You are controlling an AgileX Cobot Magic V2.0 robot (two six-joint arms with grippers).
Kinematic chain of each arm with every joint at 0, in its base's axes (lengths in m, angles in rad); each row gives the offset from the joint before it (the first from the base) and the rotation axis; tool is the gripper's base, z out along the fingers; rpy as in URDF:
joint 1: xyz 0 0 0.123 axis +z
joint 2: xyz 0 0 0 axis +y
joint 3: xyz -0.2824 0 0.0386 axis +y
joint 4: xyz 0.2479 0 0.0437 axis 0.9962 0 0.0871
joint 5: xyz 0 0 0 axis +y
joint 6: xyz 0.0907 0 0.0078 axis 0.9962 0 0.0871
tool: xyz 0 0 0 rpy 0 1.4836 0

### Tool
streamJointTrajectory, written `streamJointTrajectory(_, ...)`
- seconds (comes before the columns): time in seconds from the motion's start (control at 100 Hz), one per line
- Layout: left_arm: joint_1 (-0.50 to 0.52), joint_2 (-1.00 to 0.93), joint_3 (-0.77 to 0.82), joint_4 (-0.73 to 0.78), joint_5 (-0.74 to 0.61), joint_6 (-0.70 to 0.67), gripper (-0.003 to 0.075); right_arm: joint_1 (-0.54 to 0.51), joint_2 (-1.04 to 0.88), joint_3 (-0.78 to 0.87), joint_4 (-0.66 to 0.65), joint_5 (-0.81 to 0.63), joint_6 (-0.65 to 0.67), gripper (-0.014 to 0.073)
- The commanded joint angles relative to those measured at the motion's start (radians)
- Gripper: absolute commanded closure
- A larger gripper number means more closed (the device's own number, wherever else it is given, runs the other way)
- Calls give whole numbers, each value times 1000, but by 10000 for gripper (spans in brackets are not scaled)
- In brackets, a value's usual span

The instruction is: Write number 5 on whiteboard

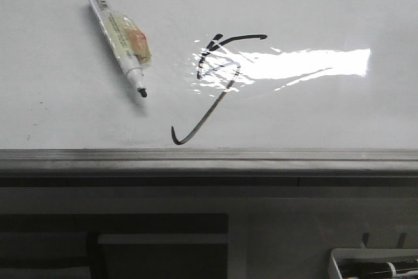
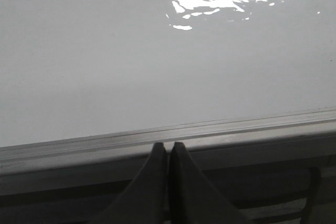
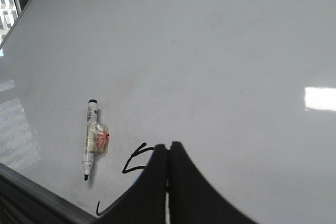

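The whiteboard (image 1: 65, 122) is glossy white with a bright glare patch and a grey metal rail (image 1: 209, 156) along its near edge. The number 5 (image 1: 212, 106) is drawn on it in thin black strokes: top bar, small loop, long slanted tail with a hook. A white marker (image 1: 117, 34), uncapped, with tape round its middle, lies on the board left of the 5. In the right wrist view the marker (image 3: 91, 135) and part of the 5 (image 3: 134, 161) show; my right gripper (image 3: 168, 146) is shut and empty above the board. My left gripper (image 2: 168, 145) is shut and empty at the rail (image 2: 252, 124).
Dark grey cabinet panels (image 1: 163, 240) run below the rail. A white tray (image 1: 372, 266) holding a marker sits at the lower right. A few small stray dots mark the board at the left.
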Motion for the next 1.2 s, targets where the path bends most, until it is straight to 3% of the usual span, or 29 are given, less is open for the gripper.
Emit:
streamJointTrajectory(0.0, 6, -27, 17, -5, -67, -12, 741, 1, 10, -25, -21, 26, -14, 662)
streamJointTrajectory(0.54, 6, -27, 17, -5, -67, -12, 741, 1, 3, -25, 8, 23, -14, 662)
streamJointTrajectory(0.79, 6, -27, 17, -5, -67, -12, 741, -1, 3, 48, -18, -111, -10, 662)
streamJointTrajectory(0.94, 6, -27, 17, -5, -67, -12, 741, -3, 3, 91, -283, -163, 150, 662)
streamJointTrajectory(1.08, 6, -27, 17, -5, -67, -12, 741, -62, 47, 150, -744, -220, 588, 662)
streamJointTrajectory(1.19, 6, -27, 17, -5, -67, -12, 741, -194, 102, 195, -1052, -211, 960, 662)
